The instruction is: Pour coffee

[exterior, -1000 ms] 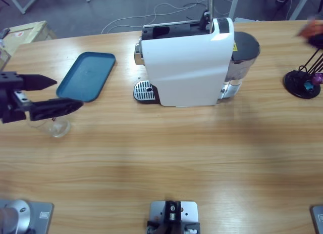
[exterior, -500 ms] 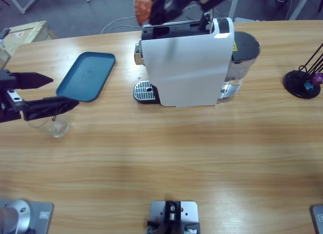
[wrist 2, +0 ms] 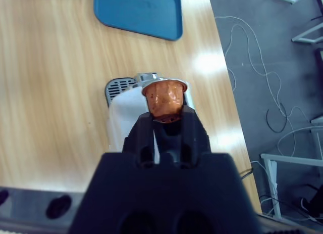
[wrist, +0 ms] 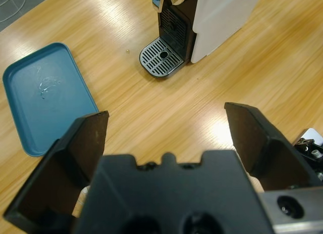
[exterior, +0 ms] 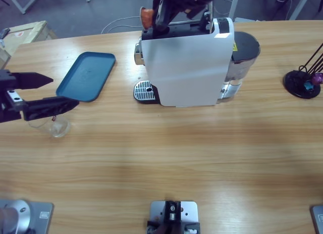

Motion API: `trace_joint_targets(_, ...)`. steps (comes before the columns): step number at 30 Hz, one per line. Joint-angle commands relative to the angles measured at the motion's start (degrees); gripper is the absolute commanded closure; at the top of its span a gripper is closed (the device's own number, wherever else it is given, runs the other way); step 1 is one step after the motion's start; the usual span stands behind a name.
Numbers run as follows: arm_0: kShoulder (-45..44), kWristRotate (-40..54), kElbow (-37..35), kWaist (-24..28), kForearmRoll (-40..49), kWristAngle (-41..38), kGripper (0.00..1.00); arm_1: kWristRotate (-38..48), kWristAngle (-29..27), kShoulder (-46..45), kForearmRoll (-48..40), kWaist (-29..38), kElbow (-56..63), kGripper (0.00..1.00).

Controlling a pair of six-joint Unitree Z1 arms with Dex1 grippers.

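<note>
Capsule-loading looks to us like the step in hand. Our right gripper (exterior: 155,19) sits at the top centre of the high view, its jaws pinching an orange-brown capsule (wrist 2: 164,98) by its lower end, rim away from the gripper body. In the right wrist view the capsule hangs over the white coffee machine (exterior: 189,62), with the machine's front end and grated drip tray (exterior: 143,90) showing below it. We judge the next move calls for lining the capsule up with the dark slot (exterior: 166,29) on top of the machine and lowering it in squarely before the jaws let go; whether the capsule is already over the slot we cannot tell.

Our left gripper (exterior: 58,93) waits at the left edge of the high view, jaws spread wide and holding nothing. Beneath its lower jaw stands the small clear glass tumbler (exterior: 55,127), on the wood just below the blue tray (exterior: 87,76). We cannot make out any coffee in the glass from here; if there is any, it is no more than a thin layer at the bottom. The glass stands well apart from the drip tray, which is bare, so we judge the glass has yet to be set under the spout before any coffee can run. At the right edge a black capsule stand (exterior: 303,82) holds a few more capsules.
</note>
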Motion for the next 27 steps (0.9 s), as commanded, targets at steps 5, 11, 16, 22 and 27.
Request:
trace_joint_targets(5, 0.6, 0.6, 2.0, -0.4, -0.3, -0.5, 0.003, -1.2, -0.9, 4.6, 1.3, -1.6, 0.3, 1.0)
trace_joint_targets(11, 1.0, 0.6, 1.9, -0.4, -0.7, -0.5, 0.001, -1.2, -0.3, 5.5, 1.2, -1.9, 0.9, 1.0)
trace_joint_targets(16, 0.9, 0.6, 1.9, -0.4, -0.7, -0.5, 0.002, -1.0, -0.5, 6.0, 1.3, -2.6, 1.2, 1.0)
trace_joint_targets(22, 0.9, 0.6, 1.9, -0.4, -0.7, -0.5, 0.002, 0.1, -1.9, 4.7, 1.1, -2.6, 1.8, 0.175)
trace_joint_targets(27, 0.2, 0.6, 2.0, -0.4, -0.7, -0.5, 0.004, 1.1, -2.7, 2.3, -0.5, -2.5, 2.3, 0.0)
